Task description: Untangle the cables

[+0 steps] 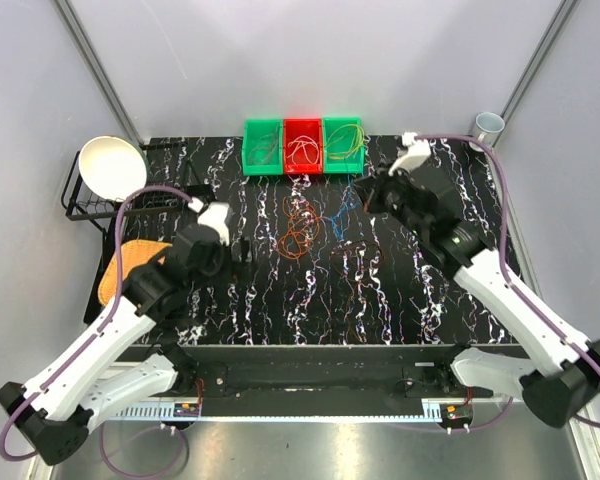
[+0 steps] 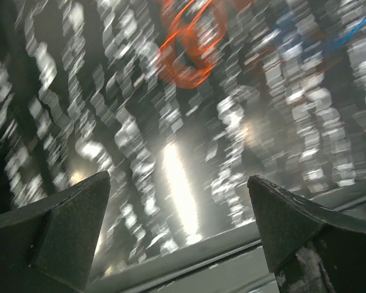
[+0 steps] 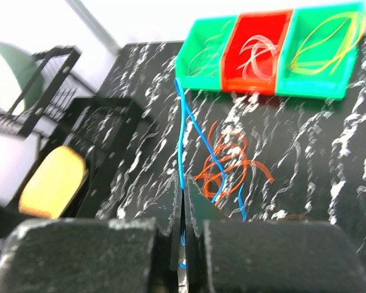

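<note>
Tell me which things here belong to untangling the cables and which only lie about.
Job: blue cable in the shut right gripper; orange cables; red and green bins holding cables; open left gripper.
Lying about: white bowl, wire rack, orange pad, pale cup.

Glossy black marbled table (image 1: 400, 300), shiny plastic bins (image 1: 303, 168), thin wire cables (image 1: 298, 240).
</note>
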`<state>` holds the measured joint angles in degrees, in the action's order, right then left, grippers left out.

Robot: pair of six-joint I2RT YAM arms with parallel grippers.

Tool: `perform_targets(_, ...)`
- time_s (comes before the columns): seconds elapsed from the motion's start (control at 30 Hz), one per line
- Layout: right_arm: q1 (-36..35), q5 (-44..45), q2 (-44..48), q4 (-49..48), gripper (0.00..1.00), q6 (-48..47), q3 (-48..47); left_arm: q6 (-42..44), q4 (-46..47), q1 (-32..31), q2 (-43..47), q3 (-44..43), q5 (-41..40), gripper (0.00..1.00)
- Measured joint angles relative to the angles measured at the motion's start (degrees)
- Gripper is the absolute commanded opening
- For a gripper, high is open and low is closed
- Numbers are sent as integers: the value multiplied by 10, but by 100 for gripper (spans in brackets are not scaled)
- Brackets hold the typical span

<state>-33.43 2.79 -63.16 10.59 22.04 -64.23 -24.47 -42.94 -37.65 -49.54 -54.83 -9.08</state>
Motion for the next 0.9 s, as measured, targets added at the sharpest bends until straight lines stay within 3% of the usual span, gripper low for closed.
perform_targets(0.1,0,25,-50,0,0,-22,-46,-1,-40,-9,22,44,-28,99)
perform_targets(0.37,41,33,-180,1,0,-64,-182,-1,-49,-25,19,48,-84,98)
perform_targets(0.63,135,6,-300,7,0,-73,-324,5,-49,-11,-18,47,-90,98)
perform_targets(0.9,164,-11,-391,13,0,-79,-432,6,-49,-1,-17,47,-90,98)
